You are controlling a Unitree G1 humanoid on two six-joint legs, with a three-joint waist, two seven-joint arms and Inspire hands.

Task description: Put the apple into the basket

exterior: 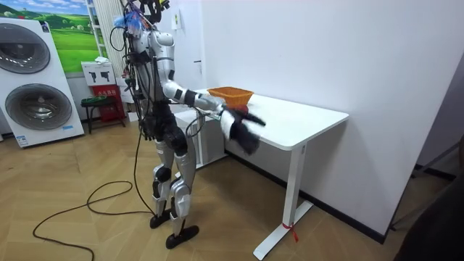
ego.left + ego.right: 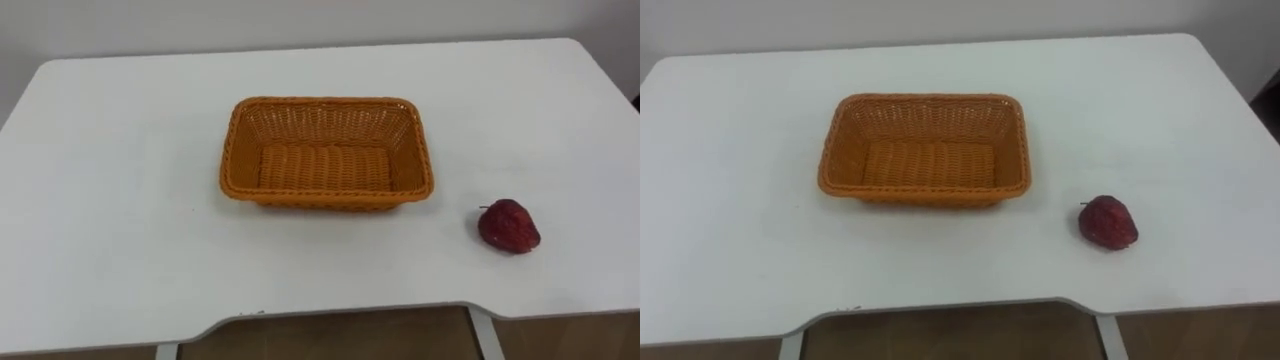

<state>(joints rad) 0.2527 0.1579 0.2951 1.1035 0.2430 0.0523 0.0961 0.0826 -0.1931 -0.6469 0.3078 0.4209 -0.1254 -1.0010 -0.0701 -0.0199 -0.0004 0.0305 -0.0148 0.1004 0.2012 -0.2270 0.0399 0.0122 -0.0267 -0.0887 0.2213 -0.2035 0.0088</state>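
Apple [image 2: 508, 226]: lies on the surface [image 2: 120, 200], on the robot's right, near the front edge. Dark red, roughly round, no clear long axis. A short stem shows at its upper left, on the side toward the basket [image 2: 325, 101]. Nothing touches it.

Basket: 1 only, orange wicker, rectangular, empty, mid-surface. Long axis runs left-right. Its near right corner is the part closest to the apple, and bare surface lies between the 2; they are well apart.

Robot: the room view shows it standing upright at the surface's front edge, facing it. 1 arm is stretched forward, and by the body it reads as the right arm. The right hand [image 1: 243, 132] sits at the front edge, about level with the top of the surface or just under it. It shows as a dark smear, so I cannot tell whether the fingers are spread or curled.

Key relation: the apple lies ahead of the right hand, on that hand's own side.

Judgement:
- Right hand is the nearer one; the left would have to cross in front of the basket.
- Step in hand is the reach; no grasp yet.
- Next move calls for lifting the hand over the edge, going forward, and closing on the apple from above.
- The carry then runs left and away, to the basket.
- Risk: a round apple this near the edge may roll off if nudged.
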